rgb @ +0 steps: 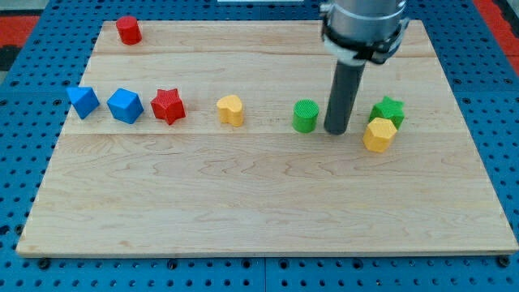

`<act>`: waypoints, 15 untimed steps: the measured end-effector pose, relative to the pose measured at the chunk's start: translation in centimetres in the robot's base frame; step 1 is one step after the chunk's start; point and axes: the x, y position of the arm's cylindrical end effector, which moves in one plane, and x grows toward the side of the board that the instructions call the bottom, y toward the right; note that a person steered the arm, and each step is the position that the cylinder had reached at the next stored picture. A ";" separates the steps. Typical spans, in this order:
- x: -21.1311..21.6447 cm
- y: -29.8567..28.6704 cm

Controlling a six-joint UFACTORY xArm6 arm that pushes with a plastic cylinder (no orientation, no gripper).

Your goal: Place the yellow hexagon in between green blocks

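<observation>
- A wooden board (259, 203) fills most of the frame, lying on a blue pegboard surface (24, 49).
- My tip (336, 130) sits right of centre, at the end of a dark rod coming down from the top of the frame. It is a plain rod, with nothing to open or close and nothing held.
- The tip stands between two green blocks: a green cylinder (306, 116) just to its left and a green star (388, 110) to its right.
- The yellow hexagon (379, 135) lies right of the tip, just below the green star and touching it or nearly so.
- A yellow heart-like block (231, 109) sits near the centre.
- Left of it, in a row: a red star (168, 105), a blue block (125, 105) and a blue triangle-like block (83, 101).
- A red block (128, 30) sits at the upper left.
</observation>
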 end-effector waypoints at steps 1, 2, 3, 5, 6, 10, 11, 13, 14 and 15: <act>6.6 2.0; 6.4 10.1; 3.8 9.5; 1.5 5.5; 1.9 2.4; 0.0 -1.0; 0.0 -0.7; -1.2 0.5; -2.0 0.8; -0.4 -2.1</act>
